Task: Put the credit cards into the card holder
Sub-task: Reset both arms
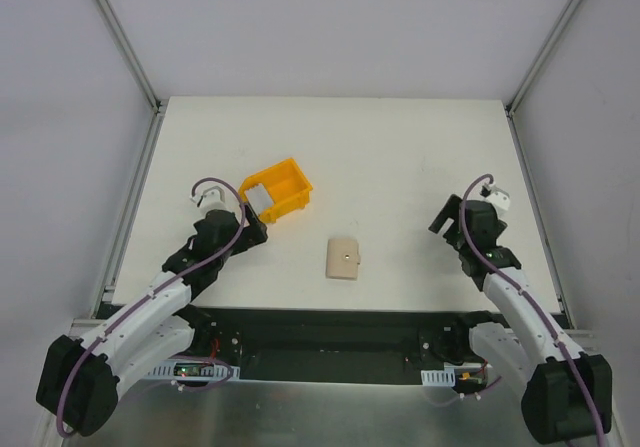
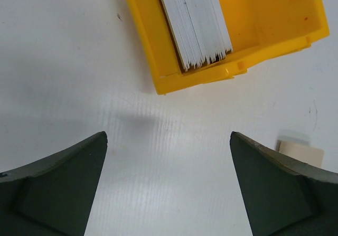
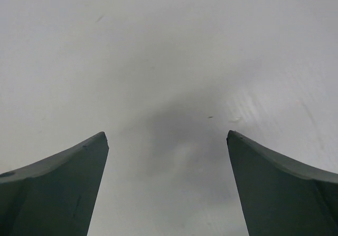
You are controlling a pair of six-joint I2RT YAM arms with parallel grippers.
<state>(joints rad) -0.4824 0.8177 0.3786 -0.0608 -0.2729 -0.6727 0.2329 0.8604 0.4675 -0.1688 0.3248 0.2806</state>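
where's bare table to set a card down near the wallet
Bare table between the card holder and the right gripper, and the whole far strip behind the yellow bin. Crowded only where the left gripper sits beside the bin of credit cards.

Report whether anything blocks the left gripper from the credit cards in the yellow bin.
Only the yellow bin's own near wall stands between the open left gripper and the credit cards stacked on edge inside. The bin is open on top, so nothing visible blocks a reach from above.
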